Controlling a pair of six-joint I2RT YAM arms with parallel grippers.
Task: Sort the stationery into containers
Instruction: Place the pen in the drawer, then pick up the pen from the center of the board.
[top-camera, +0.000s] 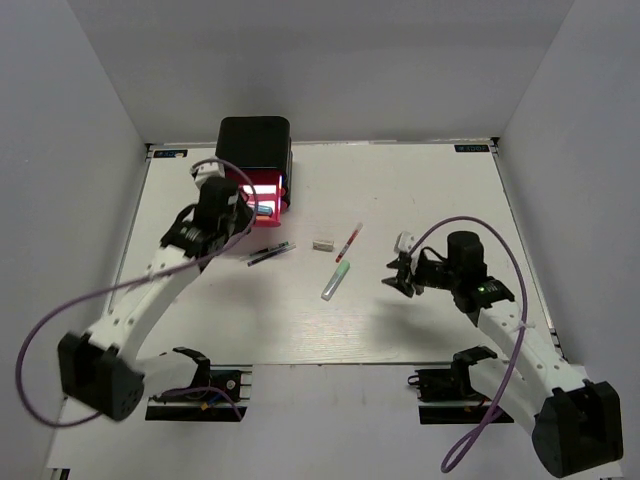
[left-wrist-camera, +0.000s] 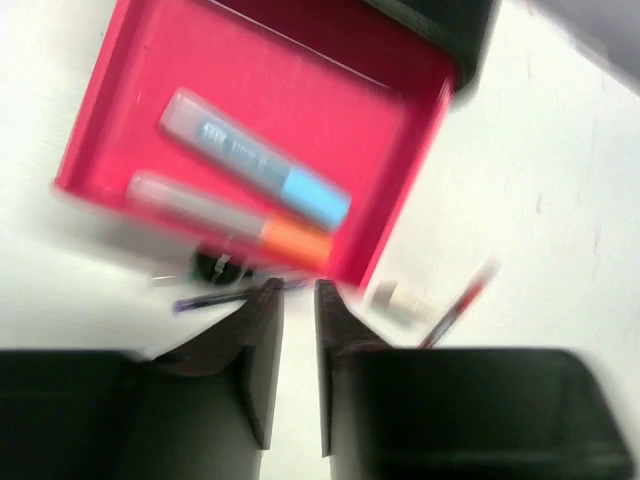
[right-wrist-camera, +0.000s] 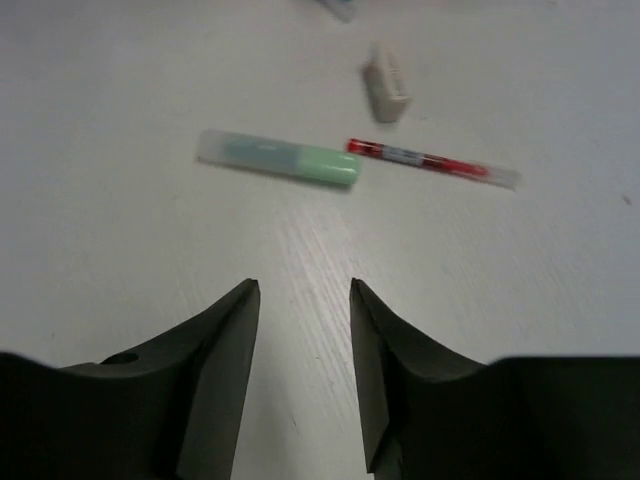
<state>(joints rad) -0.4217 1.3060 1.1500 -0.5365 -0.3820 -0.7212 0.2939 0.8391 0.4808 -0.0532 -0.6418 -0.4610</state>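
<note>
Pink-red drawer (left-wrist-camera: 330, 110) of the black cabinet (top-camera: 253, 145), pulled out, holds the blue marker (left-wrist-camera: 255, 160) and orange marker (left-wrist-camera: 230, 218). The left tool (left-wrist-camera: 298, 290) is poised above it, narrowly parted and empty. The right tool (right-wrist-camera: 302, 285) hangs spread and empty over the table (top-camera: 430, 320), with the green marker (right-wrist-camera: 280, 158) just ahead, the red-white pen (right-wrist-camera: 430, 162) and eraser (right-wrist-camera: 387, 84) beyond. Advised: set the jaws across the green marker's middle, descend straight, close gently lest it roll.

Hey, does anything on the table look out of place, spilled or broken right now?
Nothing looks spilled or damaged. The pink-red drawer of the black boxy cabinet stands open with a blue-ended marker and an orange-ended marker inside. A green-ended marker, red-white pen, grey-white eraser block and thin dark pen lie loose on the table.
</note>
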